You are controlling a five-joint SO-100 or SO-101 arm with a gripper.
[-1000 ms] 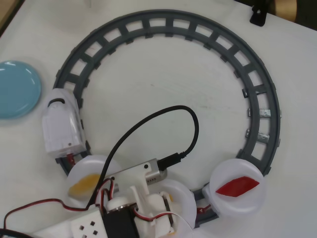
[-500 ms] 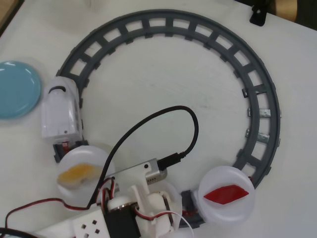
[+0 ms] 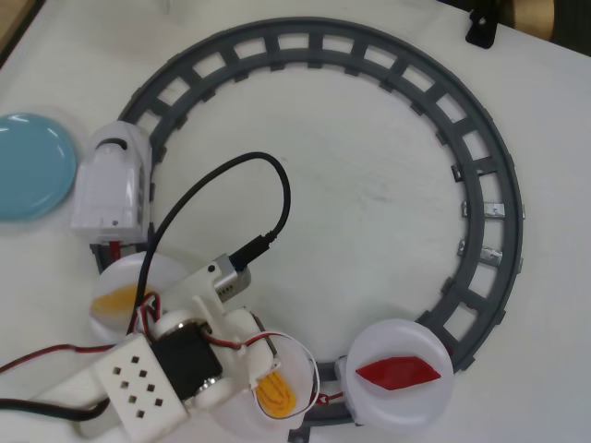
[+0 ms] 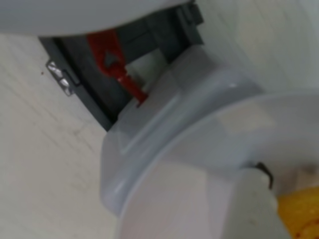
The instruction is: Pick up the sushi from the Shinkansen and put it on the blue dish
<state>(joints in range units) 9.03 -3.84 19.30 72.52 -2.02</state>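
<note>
A white SO-100-style arm reaches in from the lower left of the overhead view, its gripper (image 3: 270,383) poised over the middle plate car (image 3: 300,365) of the Shinkansen (image 3: 113,180), where the ridged yellow-orange sushi (image 3: 275,395) lies right at the fingertips. Whether the fingers are spread or closed around the piece cannot be told; the arm's body hides them from above. In the wrist view, the sushi (image 4: 301,214) shows as a yellow corner at the lower right, just beside a white finger (image 4: 254,204), with the plate car's rim (image 4: 199,144) and a red coupling (image 4: 112,62) over the dark track (image 4: 89,84) beyond. Up and to the left of the gripper in the overhead view, the train's white nose sits on the gray circular track (image 3: 480,175), trailed by a plate car holding a paler orange piece (image 3: 118,300). To the gripper's right, the last plate car carries a red pointed piece (image 3: 397,373). The blue dish (image 3: 32,166) lies far up and left of the gripper, beyond the train, at the picture's edge. A black cable (image 3: 235,185) loops above the arm.
</note>
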